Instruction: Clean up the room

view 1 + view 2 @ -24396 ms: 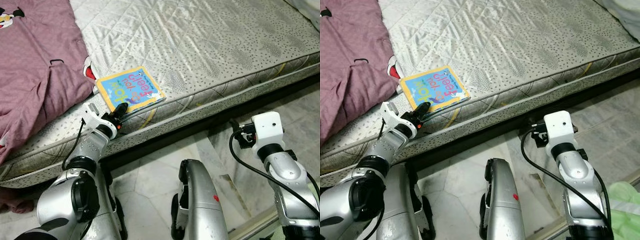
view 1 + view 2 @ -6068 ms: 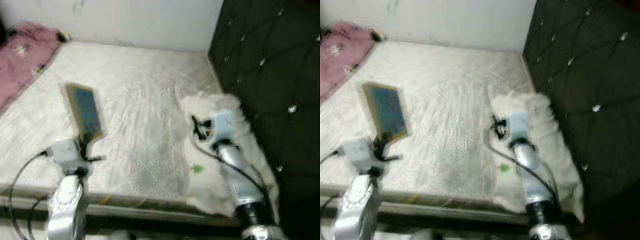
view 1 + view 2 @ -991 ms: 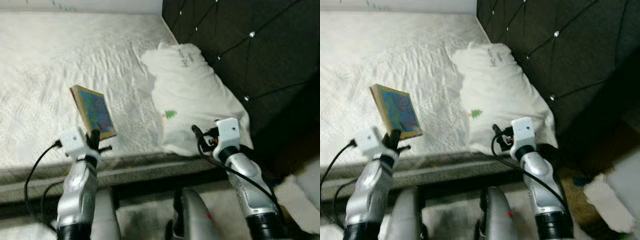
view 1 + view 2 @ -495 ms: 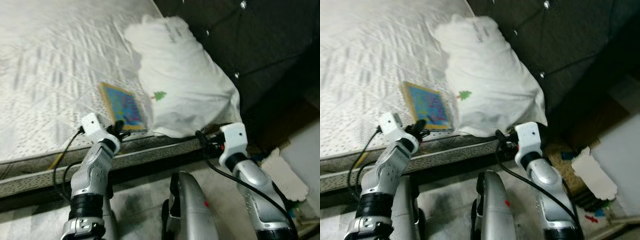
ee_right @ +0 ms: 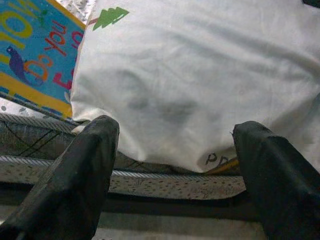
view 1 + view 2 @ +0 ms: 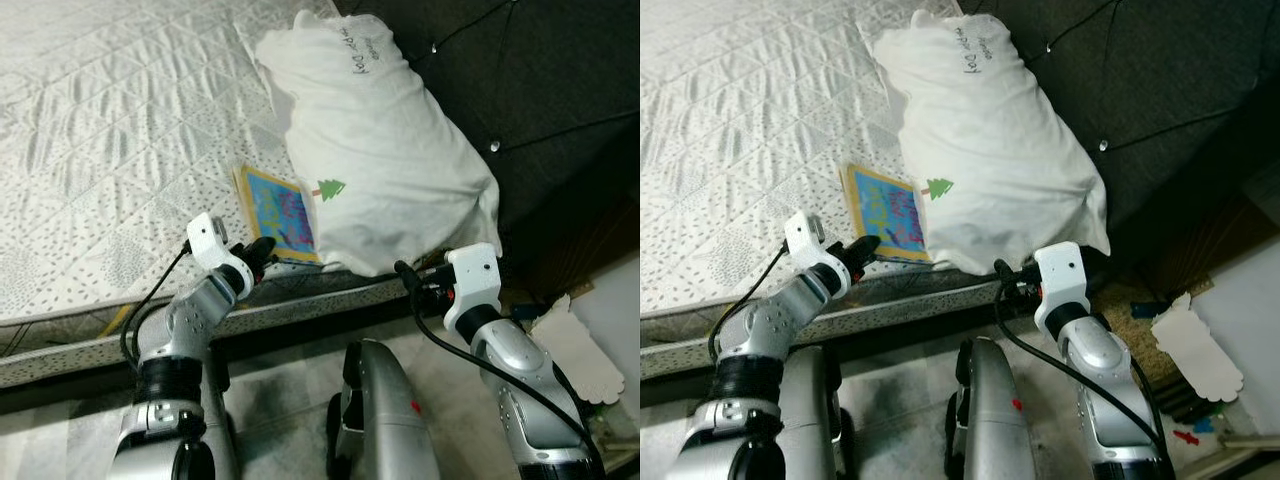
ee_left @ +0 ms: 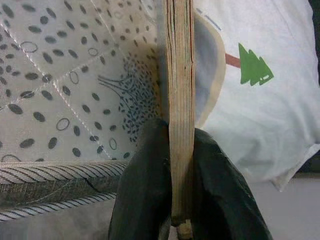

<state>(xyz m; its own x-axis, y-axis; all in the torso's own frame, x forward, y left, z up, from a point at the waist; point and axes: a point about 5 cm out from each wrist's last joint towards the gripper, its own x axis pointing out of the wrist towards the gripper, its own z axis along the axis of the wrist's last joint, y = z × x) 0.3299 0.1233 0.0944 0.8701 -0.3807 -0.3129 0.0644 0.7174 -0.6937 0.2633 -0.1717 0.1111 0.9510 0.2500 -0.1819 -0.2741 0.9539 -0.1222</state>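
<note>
The left gripper (image 7: 172, 175) pinches a thick board book (image 6: 279, 216) held upright over the quilted mattress (image 6: 110, 150). The right gripper (image 5: 175, 175), fingers spread, faces a soft white pillow (image 6: 380, 150).

book upright beside pillow (image 6: 380, 150)

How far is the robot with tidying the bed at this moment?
Done: hard to confirm; the mattress carries few things here. In hand: the left gripper is shut on the book, which is held upright at the mattress edge, its far side against the white pillow. Left: releasing the book, and perhaps the pillow; the right gripper is open in front of it, not touching.
</note>
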